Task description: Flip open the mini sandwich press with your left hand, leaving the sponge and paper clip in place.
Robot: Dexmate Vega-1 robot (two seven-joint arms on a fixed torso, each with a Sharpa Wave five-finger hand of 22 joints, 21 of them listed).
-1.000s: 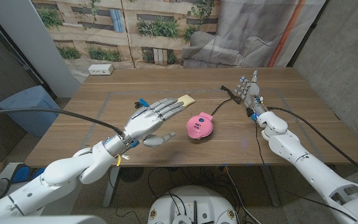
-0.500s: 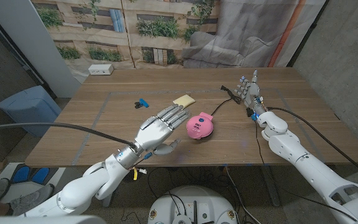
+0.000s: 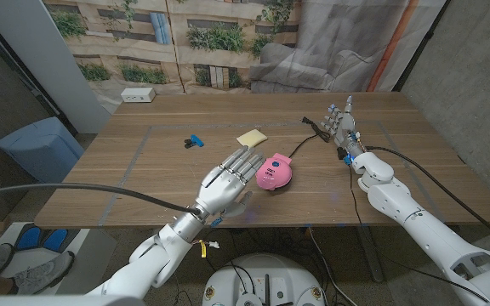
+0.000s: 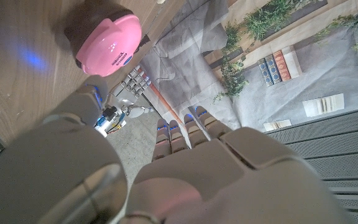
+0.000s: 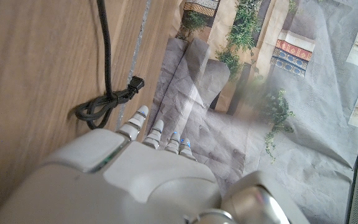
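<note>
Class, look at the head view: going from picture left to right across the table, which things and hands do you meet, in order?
Blue paper clip → left hand → yellow sponge → pink sandwich press → bundled black cord → right hand.

We see a glossy pink plastic sandwich press on a matt, grained wooden surface; the left hand looks smooth grey plastic

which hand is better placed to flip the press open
Left. The left hand is open with its fingers right beside the closed pink press. The right hand stands far off by the cable bundle.
</note>
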